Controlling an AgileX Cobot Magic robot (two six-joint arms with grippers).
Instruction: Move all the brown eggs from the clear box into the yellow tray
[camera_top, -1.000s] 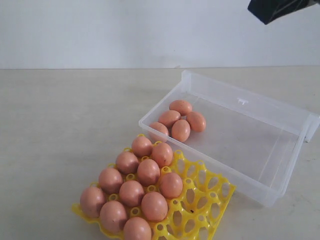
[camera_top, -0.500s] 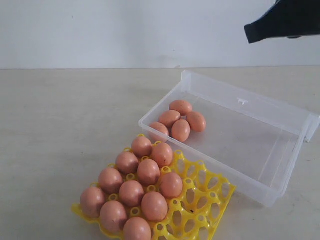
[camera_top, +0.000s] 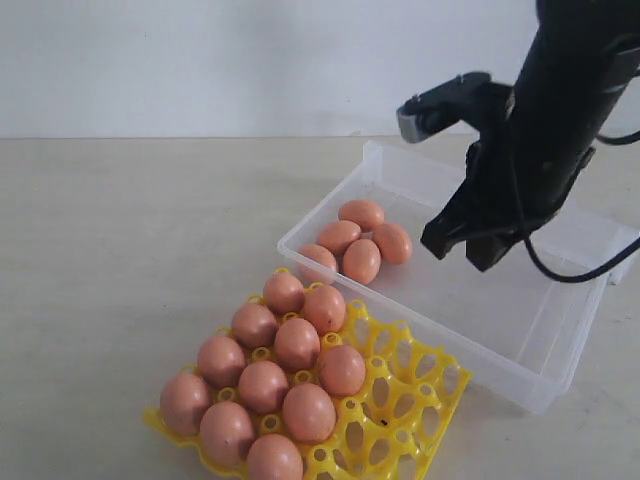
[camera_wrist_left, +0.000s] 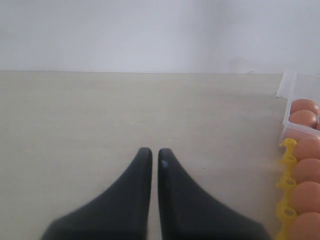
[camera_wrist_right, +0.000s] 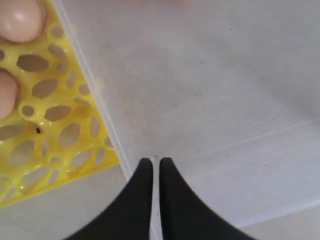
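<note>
The large clear plastic box (camera_top: 520, 330) lies on the counter (camera_top: 120, 230), long axis slanting from centre toward the near right. Five reddish-brown eggs (camera_top: 361, 260) bunch at its left end. The bright yellow plastic egg tray (camera_top: 395, 395) just beside it holds eleven more. Only the wrist views show both claws pinched together and empty: right claw (camera_wrist_right: 151, 160) above the box, left claw (camera_wrist_left: 150, 151) over bare counter.

Eggs (camera_top: 297, 343) are reddish-brown, perhaps speckled; tray (camera_top: 378, 338) yellow, right gripper (camera_wrist_right: 152, 162) black.
</note>
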